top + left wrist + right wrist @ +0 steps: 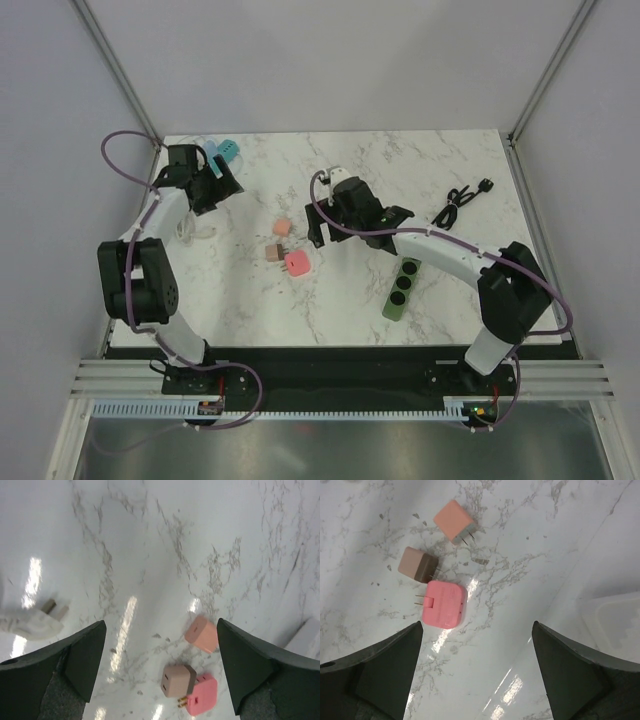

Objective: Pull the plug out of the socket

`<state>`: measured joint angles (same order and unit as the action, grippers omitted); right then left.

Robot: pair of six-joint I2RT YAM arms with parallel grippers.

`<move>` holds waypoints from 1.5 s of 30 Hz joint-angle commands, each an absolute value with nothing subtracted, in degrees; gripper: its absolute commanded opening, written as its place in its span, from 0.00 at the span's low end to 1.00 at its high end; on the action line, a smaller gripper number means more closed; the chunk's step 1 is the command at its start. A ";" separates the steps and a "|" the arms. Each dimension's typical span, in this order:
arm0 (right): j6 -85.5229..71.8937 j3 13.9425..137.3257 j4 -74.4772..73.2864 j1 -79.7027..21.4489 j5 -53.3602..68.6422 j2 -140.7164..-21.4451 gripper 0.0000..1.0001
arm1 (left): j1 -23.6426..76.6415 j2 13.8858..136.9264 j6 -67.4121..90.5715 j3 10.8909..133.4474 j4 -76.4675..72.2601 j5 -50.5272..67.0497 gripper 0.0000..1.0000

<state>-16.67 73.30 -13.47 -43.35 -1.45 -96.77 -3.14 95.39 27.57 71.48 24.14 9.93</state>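
Hovering over the marble table (pixel 250 310), your right gripper (pixel 477 625) stands with its jaws spread wide and nothing between them, looking down at an angle on three loose plugs. The pink plug (pixel 444 604) lies flat nearest the fingers, its two prongs sticking out to one side. The brown plug (pixel 417 565) sits just beside it, and the peach plug (pixel 452 521) lies a little farther off, prongs also showing.

All three rest on bare stone in the middle of the table, well apart from the green socket strip (pixel 402 288). That strip lies on the near side of your right arm with its three dark round sockets facing up.

At the right edge of the right wrist view you can see part of a translucent container (pixel 612 625); what it holds cannot be made out. In the overhead view a white block (pixel 340 180) sits just behind the right gripper.

Your left gripper (pixel 160 630) is up at the far-left corner, jaws likewise wide apart and holding nothing. Its camera frames the same three plugs between its fingers. It also shows a white plug (pixel 30 622) lying off to the left, metal prongs visible. A teal object (pixel 228 150) sits at the back edge near that gripper, and a black cable (pixel 462 200) lies bunched at the far right.
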 commanded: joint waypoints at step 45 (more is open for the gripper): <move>-21.62 60.73 -7.73 -38.85 7.38 -95.89 0.98 | -7.82 145.11 22.50 128.76 15.21 1.58 0.56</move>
